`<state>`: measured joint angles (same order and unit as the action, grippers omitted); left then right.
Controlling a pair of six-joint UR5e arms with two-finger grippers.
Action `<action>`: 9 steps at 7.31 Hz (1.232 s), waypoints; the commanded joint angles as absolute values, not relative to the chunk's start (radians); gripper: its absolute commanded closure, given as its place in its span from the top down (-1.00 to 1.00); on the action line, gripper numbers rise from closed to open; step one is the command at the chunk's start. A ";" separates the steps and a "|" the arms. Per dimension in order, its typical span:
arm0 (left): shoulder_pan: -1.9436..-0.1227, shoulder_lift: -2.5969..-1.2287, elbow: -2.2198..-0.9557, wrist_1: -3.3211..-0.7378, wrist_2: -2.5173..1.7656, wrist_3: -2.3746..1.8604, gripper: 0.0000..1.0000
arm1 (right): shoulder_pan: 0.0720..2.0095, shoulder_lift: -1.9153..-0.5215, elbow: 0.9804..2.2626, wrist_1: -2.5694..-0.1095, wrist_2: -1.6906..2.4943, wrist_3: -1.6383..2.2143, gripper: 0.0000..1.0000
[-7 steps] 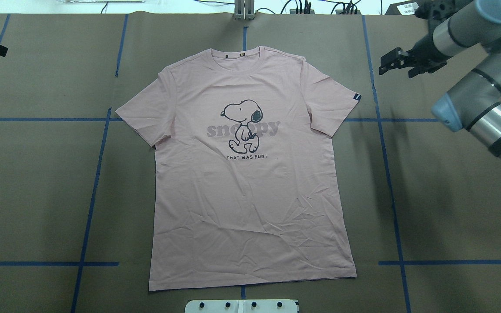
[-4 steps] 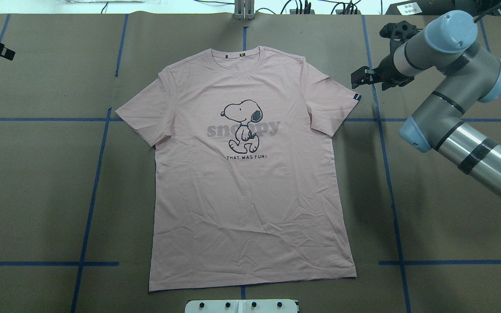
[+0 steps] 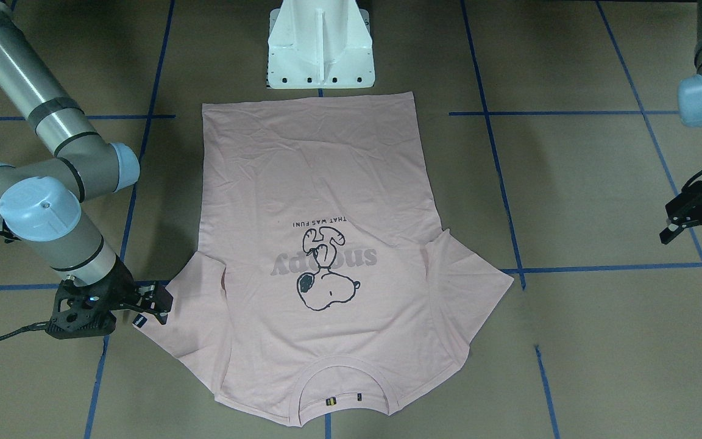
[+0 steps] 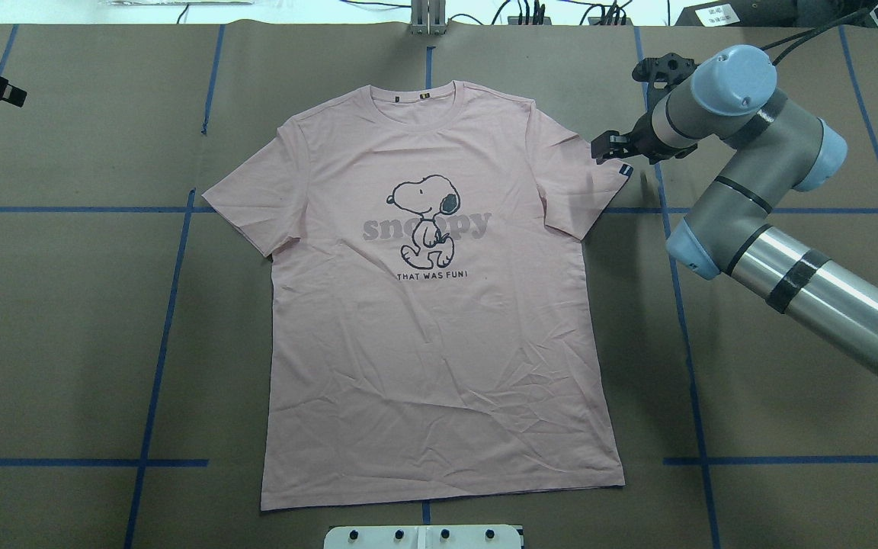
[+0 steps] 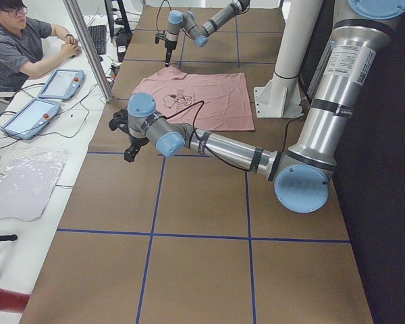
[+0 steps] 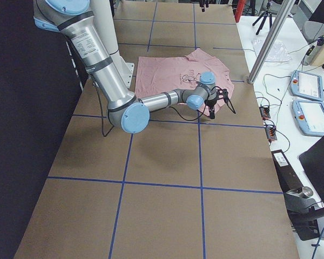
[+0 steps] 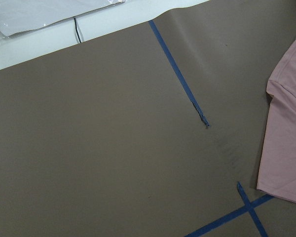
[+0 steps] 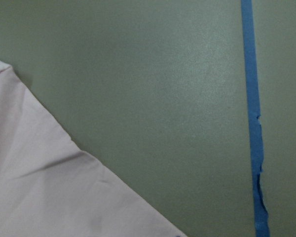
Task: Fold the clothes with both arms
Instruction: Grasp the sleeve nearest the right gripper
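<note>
Hovering open beside T-shirt sleeve tag, right end effector, empty.

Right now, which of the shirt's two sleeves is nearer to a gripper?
The sleeve with the small dark tag, on the robot's right: the right gripper is at its tip. The untagged sleeve has no gripper near.

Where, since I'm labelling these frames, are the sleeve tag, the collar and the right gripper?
sleeve tag point(image 4: 623, 171): overhead view, middle of the black tag.
collar point(image 3: 343, 364): front-facing view, ribbed band at the front.
right gripper point(image 4: 600, 150): overhead view, midway between its fingertips.
</note>
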<state>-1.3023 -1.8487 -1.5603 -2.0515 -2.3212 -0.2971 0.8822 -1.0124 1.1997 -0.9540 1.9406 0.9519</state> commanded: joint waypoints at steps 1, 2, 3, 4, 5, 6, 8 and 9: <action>-1.302 -1.845 -1.565 -2.052 -2.322 -0.298 1.00 | 0.877 -1.017 1.192 -0.954 1.939 0.948 0.92; -1.302 -1.845 -1.565 -2.052 -2.322 -0.299 1.00 | 0.876 -1.017 1.192 -0.954 1.939 0.939 0.91; -1.302 -1.844 -1.565 -2.052 -2.322 -0.299 1.00 | 0.874 -1.020 1.190 -0.954 1.939 0.939 0.84; -1.302 -1.844 -1.563 -2.052 -2.324 -0.298 1.00 | 0.871 -1.022 1.190 -0.956 1.939 0.939 0.77; -1.302 -1.845 -1.565 -2.052 -2.324 -0.299 1.00 | 0.867 -1.022 1.190 -0.956 1.939 0.930 0.36; -1.302 -1.845 -1.565 -2.052 -2.324 -0.301 1.00 | 0.868 -1.022 1.192 -0.954 1.940 0.908 -0.17; -1.305 -1.845 -1.569 -2.052 -2.324 -0.302 1.00 | 0.868 -1.020 1.192 -0.953 1.940 0.908 -0.85; -1.307 -1.845 -1.569 -2.052 -2.324 -0.302 1.00 | 0.873 -1.017 1.199 -0.951 1.948 0.908 -1.00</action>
